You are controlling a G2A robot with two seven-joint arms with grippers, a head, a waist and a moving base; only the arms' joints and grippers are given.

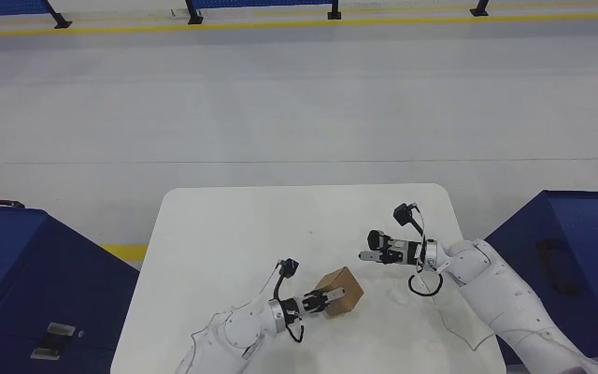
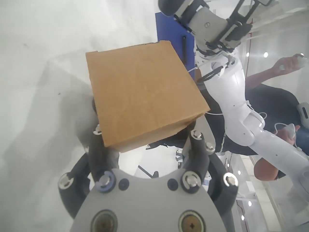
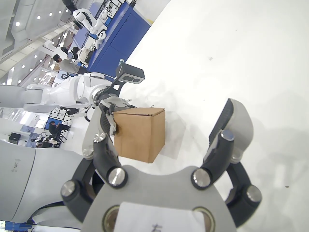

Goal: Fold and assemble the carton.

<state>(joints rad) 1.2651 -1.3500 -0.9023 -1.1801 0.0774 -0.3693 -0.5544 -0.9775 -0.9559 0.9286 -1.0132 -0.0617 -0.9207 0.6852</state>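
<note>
One brown carton [image 1: 338, 292] sits on the white table [image 1: 234, 234], towards the robot's side and a little right of the middle, already squared up into a closed cube. In the right wrist view its top flaps [image 3: 147, 112] lie folded down and meet at a thin seam that looks slightly uneven rather than flush. The left gripper [image 1: 316, 300] has its fingers opening at the carton's near side, close to an upper edge. Whether the box rests fully on the table or is tipped a little off it is hard to tell. The right gripper [image 1: 363, 254] hangs just beyond the carton's far side, apart from it, with its jaws spread wide and nothing between them. Assembly looks close to done, with pressing or tucking the flaps probably the remaining step. The main risk is the lack of a firm hold: a push from the right gripper could pivot or skid the light box around the left fingers, or crease the wall it presses. Pressing off the seam could buckle one flap inward and spring the other up. With the left hold released, the flaps could reopen.
</note>
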